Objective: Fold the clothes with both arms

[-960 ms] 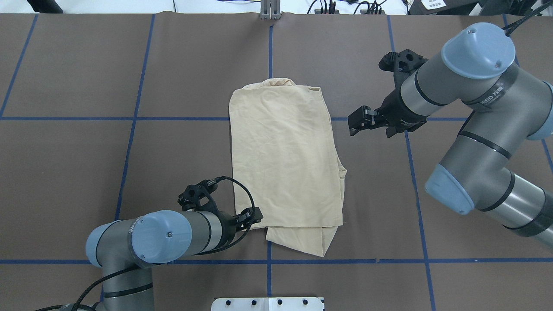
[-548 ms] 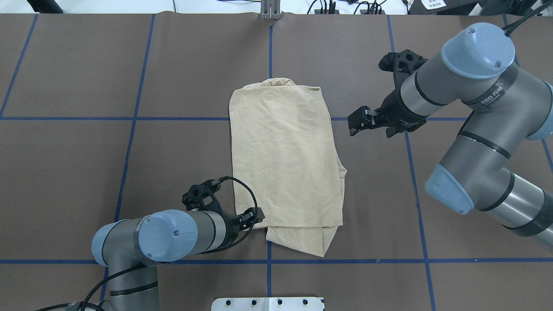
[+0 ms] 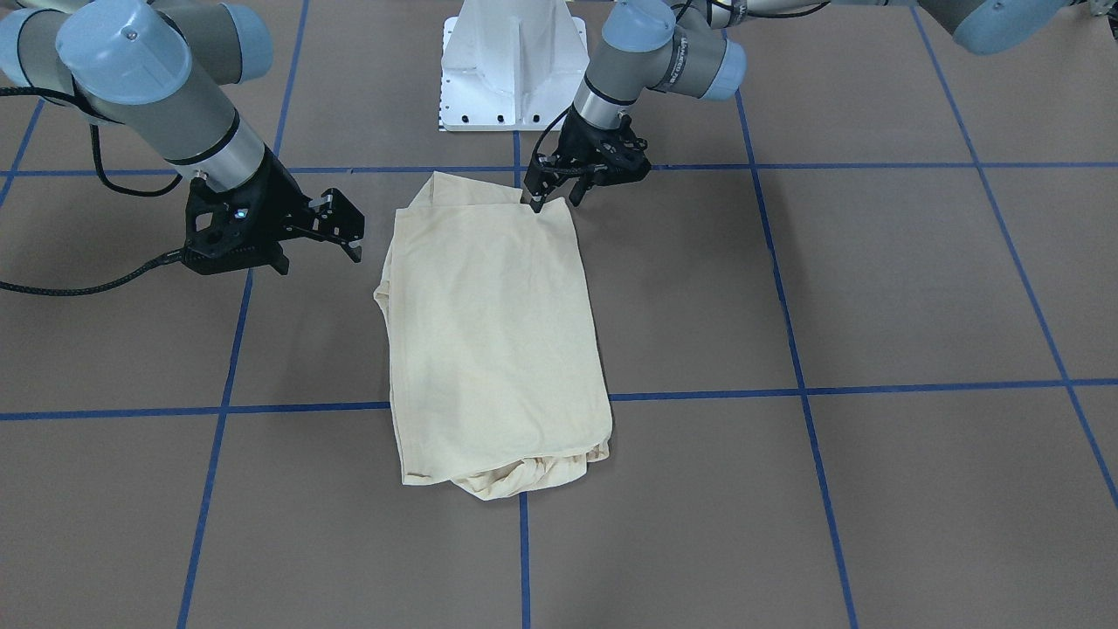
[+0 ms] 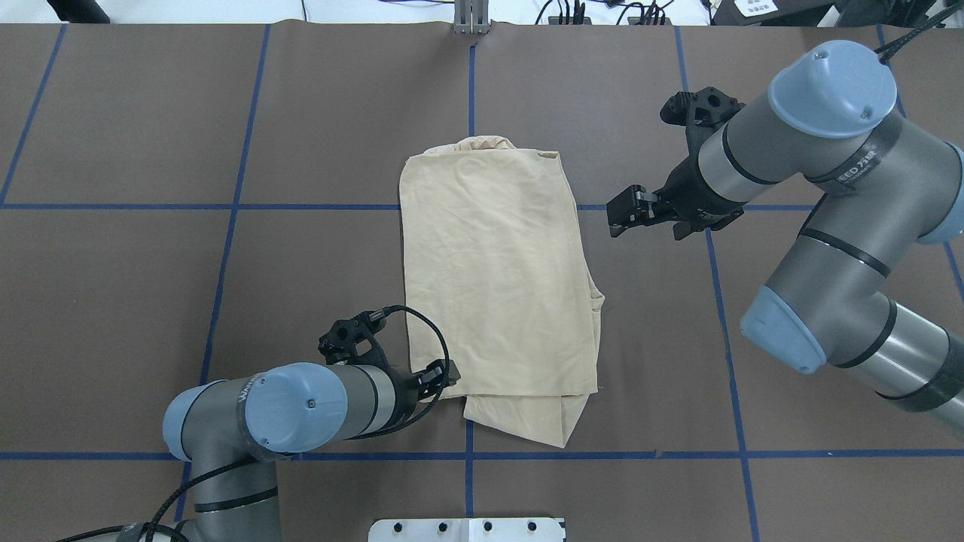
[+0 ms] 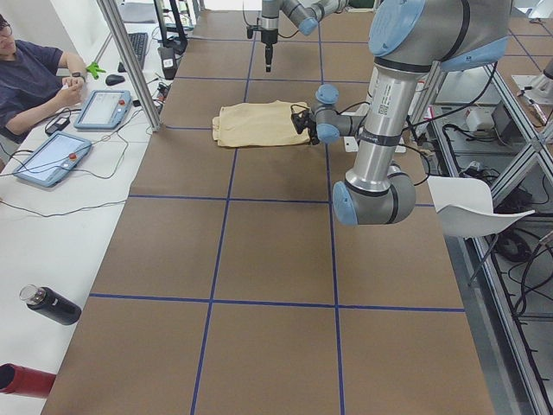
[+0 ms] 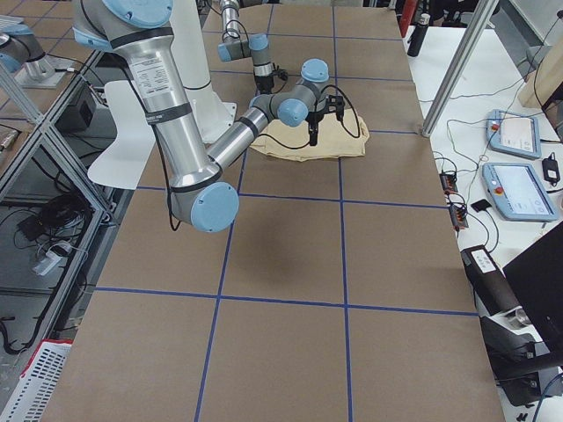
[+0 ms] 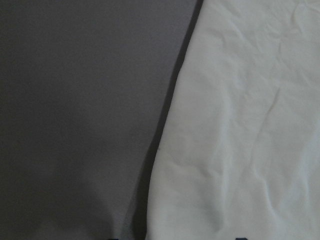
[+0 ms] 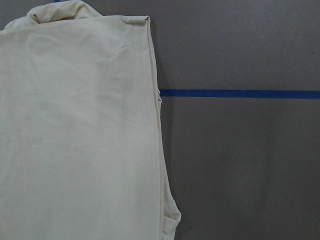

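Folded shirt (image 4: 497,286) lying mid-frame on surface (image 4: 151,113), L pincer (image 4: 444,374) sitting spread at its lower-left corner, R pincer (image 4: 614,220) hovering spread just off its upper-right edge.

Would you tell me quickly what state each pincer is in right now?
Left pincer: open, at the shirt's corner.
Right pincer: open, holding nothing.

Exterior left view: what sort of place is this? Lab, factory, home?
Most likely a robotics lab test cell. A person sits at a side bench with teach pendants, and the table carries a blue tape grid.
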`<state>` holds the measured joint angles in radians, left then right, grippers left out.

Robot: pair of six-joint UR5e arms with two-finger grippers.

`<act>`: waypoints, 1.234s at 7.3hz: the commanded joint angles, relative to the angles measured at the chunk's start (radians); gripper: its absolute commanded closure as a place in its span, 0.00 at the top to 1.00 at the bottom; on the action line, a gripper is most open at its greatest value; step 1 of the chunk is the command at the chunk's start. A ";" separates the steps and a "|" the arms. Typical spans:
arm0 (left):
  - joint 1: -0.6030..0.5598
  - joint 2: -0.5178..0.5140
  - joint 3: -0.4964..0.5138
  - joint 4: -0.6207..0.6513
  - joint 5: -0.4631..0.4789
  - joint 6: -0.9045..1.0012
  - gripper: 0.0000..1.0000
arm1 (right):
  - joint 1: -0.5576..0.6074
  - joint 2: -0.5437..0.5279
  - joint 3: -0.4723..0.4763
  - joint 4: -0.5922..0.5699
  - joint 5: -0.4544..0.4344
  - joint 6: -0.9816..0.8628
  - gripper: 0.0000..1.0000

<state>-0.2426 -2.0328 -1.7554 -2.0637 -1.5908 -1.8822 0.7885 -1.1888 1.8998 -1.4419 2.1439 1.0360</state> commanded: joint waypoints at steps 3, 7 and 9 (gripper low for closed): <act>-0.004 -0.004 0.004 0.001 0.000 0.000 0.79 | 0.000 0.000 -0.004 0.000 -0.002 -0.007 1.00; -0.004 -0.024 0.030 0.001 0.000 0.000 0.75 | 0.000 0.002 -0.004 0.000 -0.001 -0.008 1.00; -0.004 -0.024 0.028 0.007 -0.001 -0.002 0.47 | 0.000 0.002 -0.002 0.000 0.001 -0.008 1.00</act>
<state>-0.2470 -2.0566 -1.7266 -2.0618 -1.5917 -1.8831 0.7885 -1.1873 1.8968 -1.4419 2.1439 1.0278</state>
